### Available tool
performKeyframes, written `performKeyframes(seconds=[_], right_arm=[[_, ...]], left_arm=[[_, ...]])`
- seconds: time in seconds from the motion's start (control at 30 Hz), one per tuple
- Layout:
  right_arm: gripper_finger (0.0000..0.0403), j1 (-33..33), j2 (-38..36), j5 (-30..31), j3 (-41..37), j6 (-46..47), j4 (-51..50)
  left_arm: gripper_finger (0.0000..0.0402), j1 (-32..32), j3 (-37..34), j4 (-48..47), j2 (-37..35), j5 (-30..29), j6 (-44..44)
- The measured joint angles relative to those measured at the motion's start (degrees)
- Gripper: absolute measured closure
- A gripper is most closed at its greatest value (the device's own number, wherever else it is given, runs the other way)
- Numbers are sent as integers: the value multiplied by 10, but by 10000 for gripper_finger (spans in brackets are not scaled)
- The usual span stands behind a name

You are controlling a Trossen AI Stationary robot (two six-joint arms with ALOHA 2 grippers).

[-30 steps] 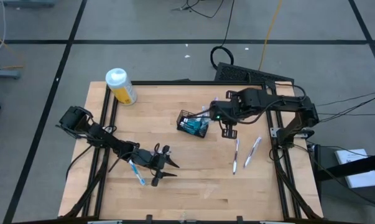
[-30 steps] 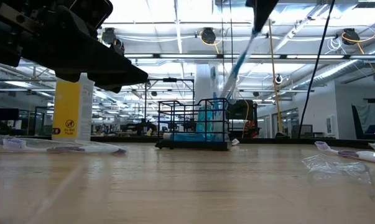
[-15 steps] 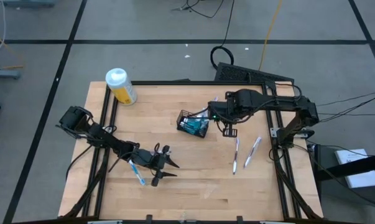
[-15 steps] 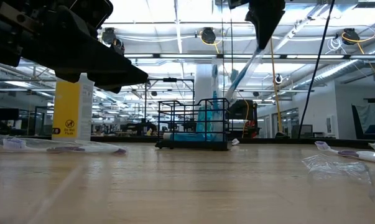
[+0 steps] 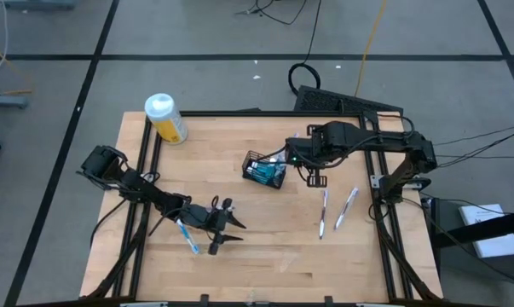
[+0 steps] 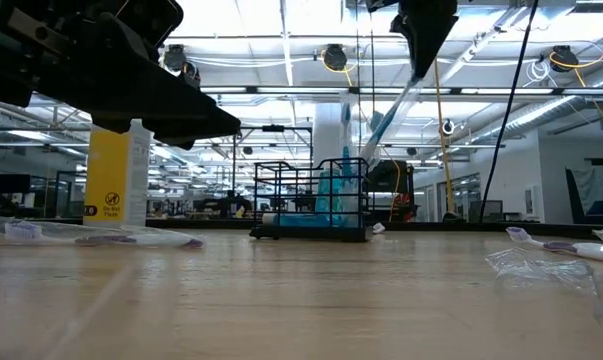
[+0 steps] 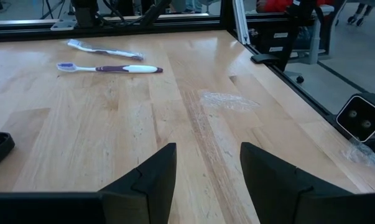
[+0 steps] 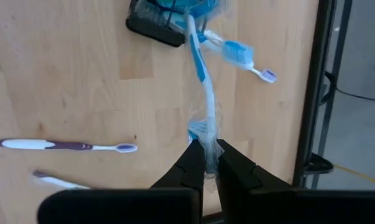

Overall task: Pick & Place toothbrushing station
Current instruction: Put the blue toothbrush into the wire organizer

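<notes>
The black wire-mesh basket (image 5: 263, 171) (image 6: 316, 200) stands mid-table with teal tubes inside. My right gripper (image 5: 301, 159) (image 8: 207, 163) hangs just right of it and above it, shut on a white-and-blue toothbrush (image 8: 199, 68) in clear wrap that slants down into the basket. A second wrapped toothbrush (image 8: 237, 53) sticks out over the basket's rim. My left gripper (image 5: 218, 230) (image 7: 206, 180) waits open near the table's front left, beside a toothbrush (image 5: 187, 234) lying flat. My right gripper pinches the toothbrush's wrapped upper end (image 8: 203, 134) between its two fingers. The fingers come from above, pointing steeply down. The toothbrush (image 6: 391, 115) hangs slanted below them, toward the table's left, with its lower end inside the basket (image 8: 165, 22).
A yellow bottle with a white cap (image 5: 165, 118) stands at the far left corner. Two toothbrushes (image 5: 325, 209) (image 5: 347, 207) lie flat right of centre. A scrap of clear wrap (image 7: 227, 99) lies on the wood. The black table frame (image 8: 318, 93) runs along the edges.
My right gripper has come down a little toward the basket and rolled slightly, staying shut. The toothbrush has sunk with it and now leans more, its lower end in the basket. It is still moving.
</notes>
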Motion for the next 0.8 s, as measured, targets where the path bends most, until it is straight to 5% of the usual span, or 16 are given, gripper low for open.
performKeyframes(seconds=[0.8], right_arm=[[392,-16,9,-44,0,-75,148]], left_arm=[[220,0,0,5,0,-5,8]])
